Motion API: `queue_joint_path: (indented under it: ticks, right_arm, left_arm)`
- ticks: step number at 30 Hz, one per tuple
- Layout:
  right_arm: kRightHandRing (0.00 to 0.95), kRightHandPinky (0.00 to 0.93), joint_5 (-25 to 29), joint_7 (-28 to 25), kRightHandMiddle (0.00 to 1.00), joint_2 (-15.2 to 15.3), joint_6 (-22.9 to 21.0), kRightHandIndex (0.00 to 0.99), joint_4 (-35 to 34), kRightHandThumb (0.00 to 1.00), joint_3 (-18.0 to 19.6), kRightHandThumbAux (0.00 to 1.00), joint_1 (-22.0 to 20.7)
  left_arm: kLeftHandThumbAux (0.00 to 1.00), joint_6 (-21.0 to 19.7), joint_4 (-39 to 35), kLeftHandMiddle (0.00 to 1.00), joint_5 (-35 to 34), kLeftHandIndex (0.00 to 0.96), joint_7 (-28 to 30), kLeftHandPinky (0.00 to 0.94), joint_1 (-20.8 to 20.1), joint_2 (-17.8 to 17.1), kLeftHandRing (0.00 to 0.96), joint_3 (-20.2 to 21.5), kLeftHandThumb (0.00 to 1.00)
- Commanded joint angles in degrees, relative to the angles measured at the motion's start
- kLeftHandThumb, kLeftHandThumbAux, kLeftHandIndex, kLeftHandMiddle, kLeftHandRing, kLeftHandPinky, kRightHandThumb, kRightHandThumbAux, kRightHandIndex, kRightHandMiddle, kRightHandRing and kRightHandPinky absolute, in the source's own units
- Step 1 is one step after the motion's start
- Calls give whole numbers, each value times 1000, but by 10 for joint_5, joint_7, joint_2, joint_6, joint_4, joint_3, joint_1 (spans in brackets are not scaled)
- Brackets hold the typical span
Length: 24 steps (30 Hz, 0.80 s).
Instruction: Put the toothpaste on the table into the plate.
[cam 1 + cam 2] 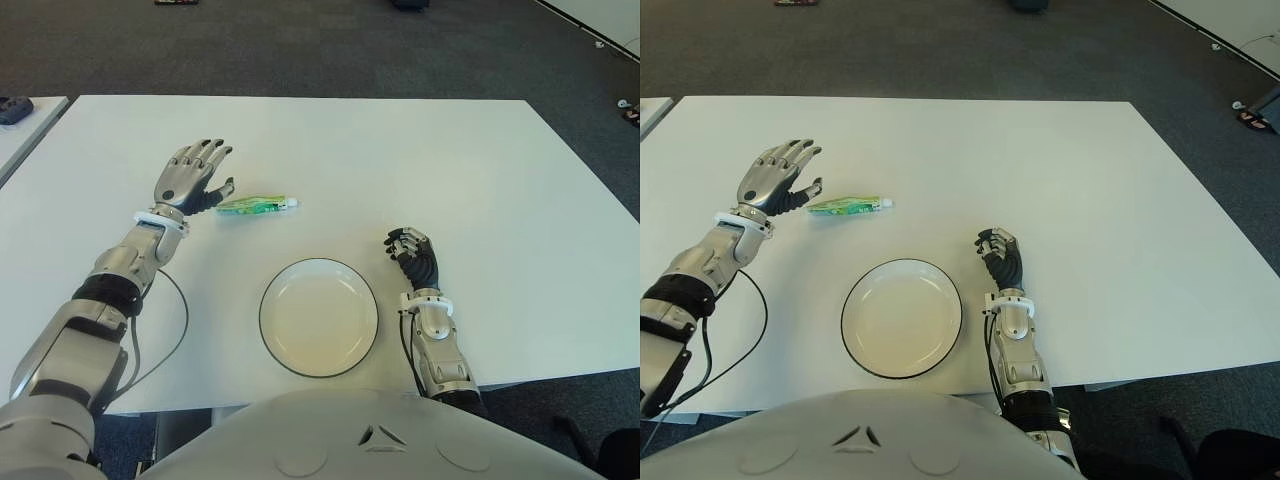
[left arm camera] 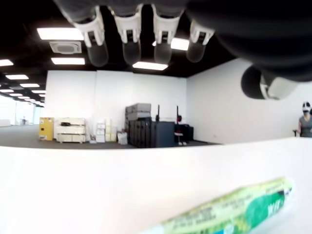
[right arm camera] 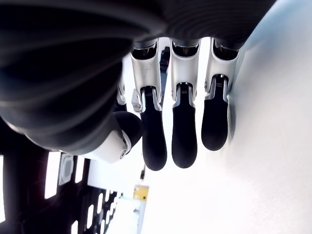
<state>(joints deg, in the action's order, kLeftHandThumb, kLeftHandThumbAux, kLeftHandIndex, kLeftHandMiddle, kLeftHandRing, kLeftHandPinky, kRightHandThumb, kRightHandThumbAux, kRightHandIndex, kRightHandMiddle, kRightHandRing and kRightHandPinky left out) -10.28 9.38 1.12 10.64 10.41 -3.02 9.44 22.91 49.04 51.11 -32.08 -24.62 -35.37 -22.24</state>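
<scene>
The toothpaste (image 1: 257, 205) lies flat on the white counter (image 1: 450, 170), a green-and-white tube with its cap end pointing toward the robot's right, well apart from the plate (image 1: 319, 317), which sits empty nearer the robot's body. The left hand (image 1: 190, 176) is just beside the tube's crimped end, its fingers (image 1: 212, 150) spread wide and holding nothing, palm turned toward the tube; the thumb tip looks very near the tube, though I cannot tell whether it touches. The right hand (image 1: 412, 255) shows to the right of the plate with its fingers curled in and nothing in them; the right wrist view suggests the fingertips are at the counter surface. The step in hand appears to be the reach for the grasp. To do it well, the left hand should probably come over the middle of the tube rather than its end, close thumb against fingers across the narrow width, and lift level so the soft tube does not sag or slip, then carry it toward the plate's centre. The left wrist view shows only part of the tube, cut off at the picture's edge, and its printed label is too blurred to read.
</scene>
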Motion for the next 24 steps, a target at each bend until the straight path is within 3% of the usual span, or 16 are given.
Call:
queue_joint_path:
  ticks: [1, 15, 24]
  right_arm:
    - [543, 559, 0, -3, 536, 0, -13, 428, 0, 709, 1, 732, 10]
    - [528, 529, 3, -6, 525, 2, -13, 427, -4, 708, 2, 731, 14]
    - [538, 553, 2, -4, 531, 3, -8, 427, -4, 707, 4, 731, 14]
  left_arm:
    - [191, 19, 45, 4, 28, 0, 18, 38, -32, -3, 1, -48, 527]
    - [202, 67, 124, 15, 68, 0, 27, 18, -84, -1, 0, -148, 532]
    - [224, 108, 114, 31, 104, 0, 84, 14, -104, -19, 16, -211, 570]
